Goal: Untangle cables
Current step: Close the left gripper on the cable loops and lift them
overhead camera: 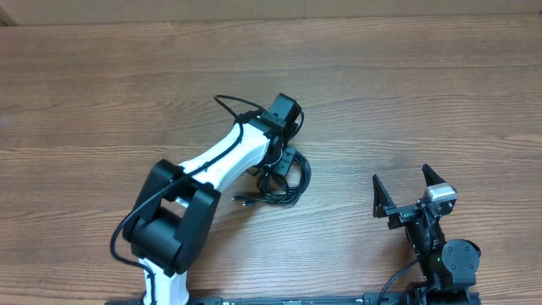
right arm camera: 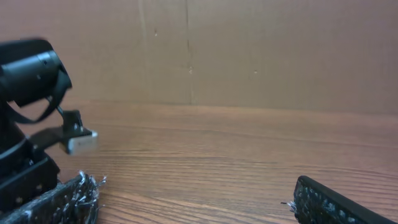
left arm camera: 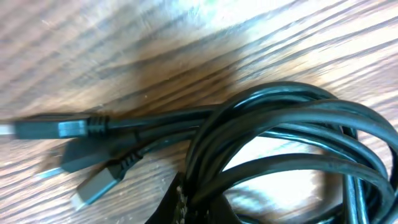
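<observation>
A tangled bundle of thin black cables lies on the wooden table near the middle, with a plug end sticking out to its left. My left gripper is down on the bundle's upper edge. In the left wrist view the cables form overlapping loops, and three plugs point left. The left gripper is shut on a few strands where the loops cross. My right gripper stands open at the lower right, away from the cables. Nothing but bare table shows between its fingers.
The left arm's white and black links run from the front edge up to the bundle and cover part of it. A thicker arm wire loops beside the left wrist. In the right wrist view a black part of the left arm stands at the left.
</observation>
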### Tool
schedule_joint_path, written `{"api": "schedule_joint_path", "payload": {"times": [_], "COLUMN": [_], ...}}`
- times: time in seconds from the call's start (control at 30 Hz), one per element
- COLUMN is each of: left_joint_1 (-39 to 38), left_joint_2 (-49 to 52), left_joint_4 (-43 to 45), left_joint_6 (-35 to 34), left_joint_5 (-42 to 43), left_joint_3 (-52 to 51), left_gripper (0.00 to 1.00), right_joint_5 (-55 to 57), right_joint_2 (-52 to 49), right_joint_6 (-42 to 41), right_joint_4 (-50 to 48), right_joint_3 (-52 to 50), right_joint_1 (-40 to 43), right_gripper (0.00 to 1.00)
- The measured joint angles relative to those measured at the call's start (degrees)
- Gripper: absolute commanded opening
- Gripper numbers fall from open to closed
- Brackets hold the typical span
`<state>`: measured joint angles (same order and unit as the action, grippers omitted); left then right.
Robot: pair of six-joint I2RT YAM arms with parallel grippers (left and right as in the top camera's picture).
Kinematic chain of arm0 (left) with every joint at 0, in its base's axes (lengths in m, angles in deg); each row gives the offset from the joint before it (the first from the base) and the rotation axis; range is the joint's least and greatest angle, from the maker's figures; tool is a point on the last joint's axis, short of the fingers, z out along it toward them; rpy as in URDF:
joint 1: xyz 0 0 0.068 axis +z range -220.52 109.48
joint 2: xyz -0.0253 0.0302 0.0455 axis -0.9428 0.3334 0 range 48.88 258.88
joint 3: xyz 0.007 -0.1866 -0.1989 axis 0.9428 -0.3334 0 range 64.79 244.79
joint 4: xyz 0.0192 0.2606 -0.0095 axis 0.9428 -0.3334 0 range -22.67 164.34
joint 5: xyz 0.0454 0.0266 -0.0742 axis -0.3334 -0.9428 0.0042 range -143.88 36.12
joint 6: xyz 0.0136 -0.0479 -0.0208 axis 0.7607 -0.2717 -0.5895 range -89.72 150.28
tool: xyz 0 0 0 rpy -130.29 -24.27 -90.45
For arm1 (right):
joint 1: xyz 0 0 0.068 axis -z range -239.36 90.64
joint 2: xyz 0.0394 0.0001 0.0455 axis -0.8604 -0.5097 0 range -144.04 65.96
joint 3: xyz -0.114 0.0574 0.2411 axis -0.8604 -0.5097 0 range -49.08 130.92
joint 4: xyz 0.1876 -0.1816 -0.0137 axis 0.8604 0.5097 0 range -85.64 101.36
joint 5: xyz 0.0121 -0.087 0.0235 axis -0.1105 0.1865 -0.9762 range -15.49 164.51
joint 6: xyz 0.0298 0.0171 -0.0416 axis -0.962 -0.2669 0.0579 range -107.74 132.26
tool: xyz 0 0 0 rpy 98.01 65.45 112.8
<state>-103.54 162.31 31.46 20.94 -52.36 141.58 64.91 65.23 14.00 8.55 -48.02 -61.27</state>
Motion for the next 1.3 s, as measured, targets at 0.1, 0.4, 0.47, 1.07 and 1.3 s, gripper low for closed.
{"api": "schedule_joint_path", "payload": {"times": [0.1,0.4,0.47,1.07,1.3], "left_joint_1": [0.0,0.0,0.0,0.0,0.0], "left_joint_2": [-3.4,-13.1,-15.0,-19.5,-19.5], "left_joint_4": [-0.6,0.4,0.5,6.8,10.2], "left_joint_6": [-0.2,1.5,3.3,15.2,8.8], "left_joint_5": [0.0,0.0,0.0,0.0,0.0], "left_joint_3": [1.6,2.9,2.9,2.9,2.9], "left_gripper": [0.04,0.04,0.04,0.04,0.04], "right_joint_5": [0.0,0.0,0.0,-4.8,-7.8], "right_joint_2": [0.0,0.0,0.0,0.0,-1.2], "right_joint_6": [0.0,0.0,0.0,-11.3,-16.0], "right_joint_4": [0.0,0.0,0.0,1.6,24.2], "right_joint_3": [0.0,0.0,0.0,0.7,18.3], "right_joint_1": [0.0,0.0,0.0,0.0,0.0], "right_gripper": [1.00,1.00,1.00,1.00,1.00]}}
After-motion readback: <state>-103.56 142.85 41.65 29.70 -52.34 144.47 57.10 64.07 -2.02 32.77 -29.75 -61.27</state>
